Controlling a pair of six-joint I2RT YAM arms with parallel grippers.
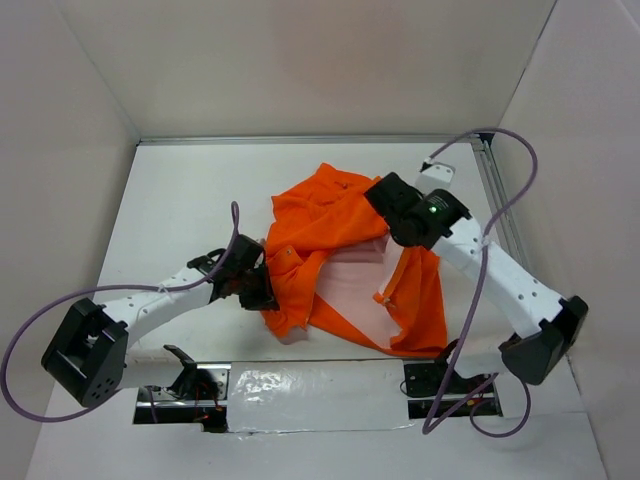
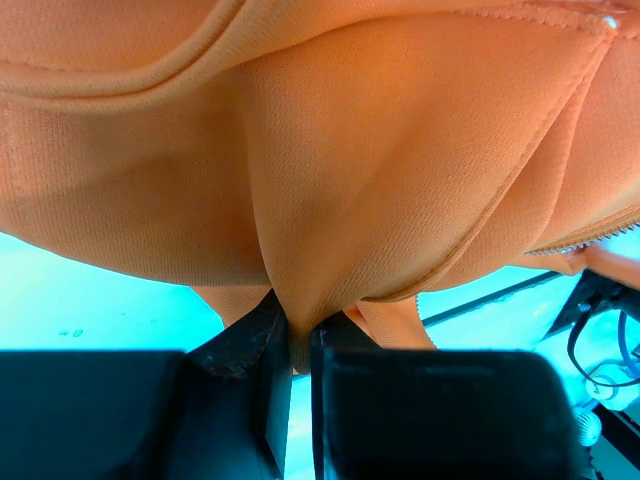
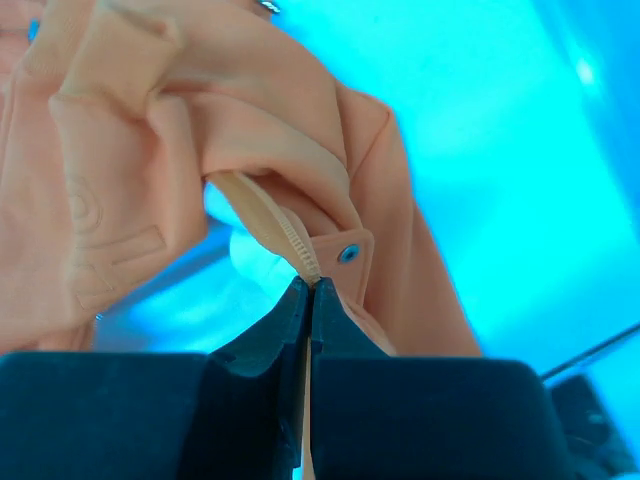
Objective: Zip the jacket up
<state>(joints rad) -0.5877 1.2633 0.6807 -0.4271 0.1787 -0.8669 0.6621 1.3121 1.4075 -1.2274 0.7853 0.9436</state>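
The orange jacket (image 1: 325, 225) lies crumpled and open in the middle of the table, its pale lining (image 1: 355, 285) showing. My left gripper (image 1: 258, 285) is shut on a fold of the jacket's left edge; in the left wrist view the orange fabric (image 2: 380, 170) hangs pinched between the black fingers (image 2: 250, 350). My right gripper (image 1: 385, 198) is shut on the jacket's zipper edge; in the right wrist view the zipper teeth (image 3: 298, 250) run into the closed fingers (image 3: 275, 330), beside a tab with a metal snap (image 3: 348, 254).
White walls enclose the table on three sides, with a metal rail (image 1: 495, 190) along the right back. A shiny strip (image 1: 300, 385) and two arm mounts (image 1: 185, 385) lie at the near edge. Purple cables (image 1: 500, 140) loop off both arms.
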